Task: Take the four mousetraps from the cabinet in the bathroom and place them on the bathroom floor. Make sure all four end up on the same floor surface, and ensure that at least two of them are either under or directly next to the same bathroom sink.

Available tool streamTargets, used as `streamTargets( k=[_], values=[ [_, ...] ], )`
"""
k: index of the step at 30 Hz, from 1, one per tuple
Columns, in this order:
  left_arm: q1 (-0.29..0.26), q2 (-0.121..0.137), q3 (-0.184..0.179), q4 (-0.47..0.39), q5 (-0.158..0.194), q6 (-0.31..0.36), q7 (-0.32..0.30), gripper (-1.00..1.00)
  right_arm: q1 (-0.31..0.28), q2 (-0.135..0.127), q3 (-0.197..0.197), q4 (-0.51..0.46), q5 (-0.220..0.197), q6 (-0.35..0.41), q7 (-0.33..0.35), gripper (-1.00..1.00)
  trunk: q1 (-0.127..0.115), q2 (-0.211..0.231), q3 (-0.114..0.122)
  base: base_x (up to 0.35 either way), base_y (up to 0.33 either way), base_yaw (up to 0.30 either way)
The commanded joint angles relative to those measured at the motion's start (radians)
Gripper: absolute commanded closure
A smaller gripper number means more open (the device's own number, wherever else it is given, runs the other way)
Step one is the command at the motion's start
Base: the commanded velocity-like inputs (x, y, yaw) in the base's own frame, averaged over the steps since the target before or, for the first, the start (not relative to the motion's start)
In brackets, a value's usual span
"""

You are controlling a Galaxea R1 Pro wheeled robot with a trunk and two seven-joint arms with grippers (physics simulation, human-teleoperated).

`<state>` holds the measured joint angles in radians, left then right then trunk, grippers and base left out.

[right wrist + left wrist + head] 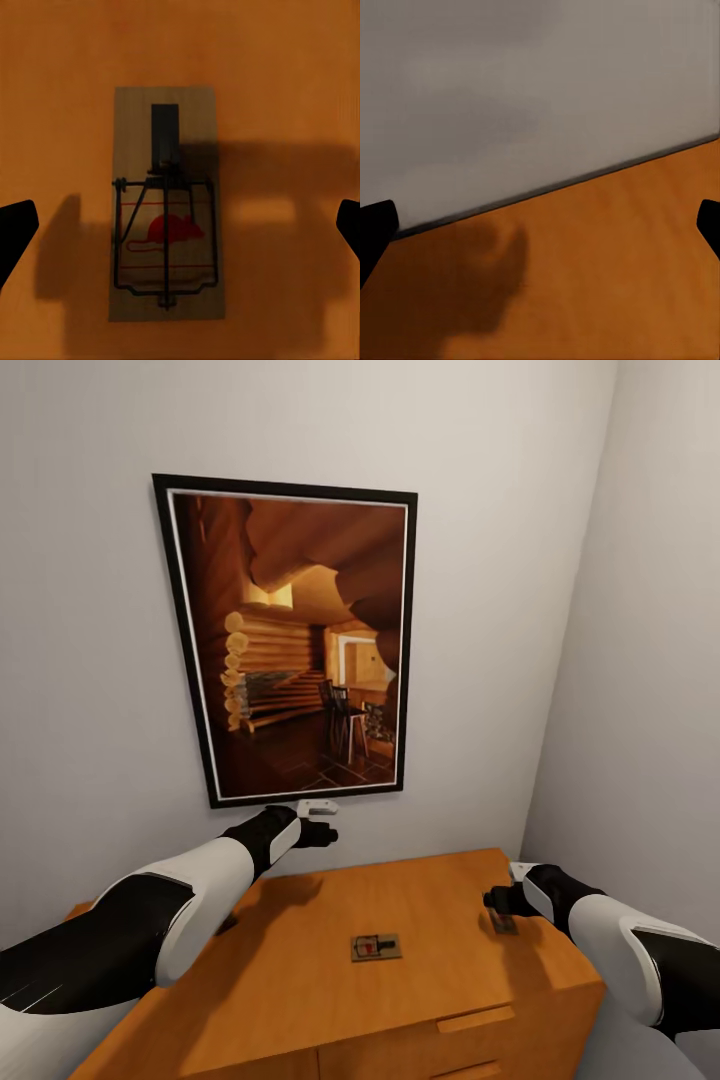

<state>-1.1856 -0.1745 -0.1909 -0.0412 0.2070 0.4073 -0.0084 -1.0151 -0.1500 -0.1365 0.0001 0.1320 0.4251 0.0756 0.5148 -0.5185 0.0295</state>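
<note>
Right pincer (497,905) hangs spread over a mousetrap (165,204) at the cabinet (300,980) top's right edge, so a sloppy pinch could easily nudge it off the side.

We saw even, soft light on the pale wall (90,660), without glare. The head view bent straight lines toward its edges. The cabinet (300,960) top carried diffuse arm shadows. In the right wrist view a broad blocky shadow dimmed the mousetrap (166,204), which stayed legible. The left wrist view looked soft and slightly blurred.
</note>
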Motion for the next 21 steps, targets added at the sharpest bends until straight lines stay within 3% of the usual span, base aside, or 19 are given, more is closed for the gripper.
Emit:
streamTargets(
  k=[1,21],
  values=[
    [0.0,0.0,-0.009,-0.001,0.008,0.003,-0.001,-1.0,0.0,0.0,-0.008,0.0,0.011,0.003,0.004,-1.0,0.0,-0.001,0.0,0.049,0.0,0.0],
    [0.0,0.0,-0.009,0.005,0.009,-0.017,-0.001,-1.0,0.0,0.001,-0.008,0.0,0.01,0.003,0.004,-1.0,0.0,-0.001,0.0,0.01,0.0,0.0]
  ],
)
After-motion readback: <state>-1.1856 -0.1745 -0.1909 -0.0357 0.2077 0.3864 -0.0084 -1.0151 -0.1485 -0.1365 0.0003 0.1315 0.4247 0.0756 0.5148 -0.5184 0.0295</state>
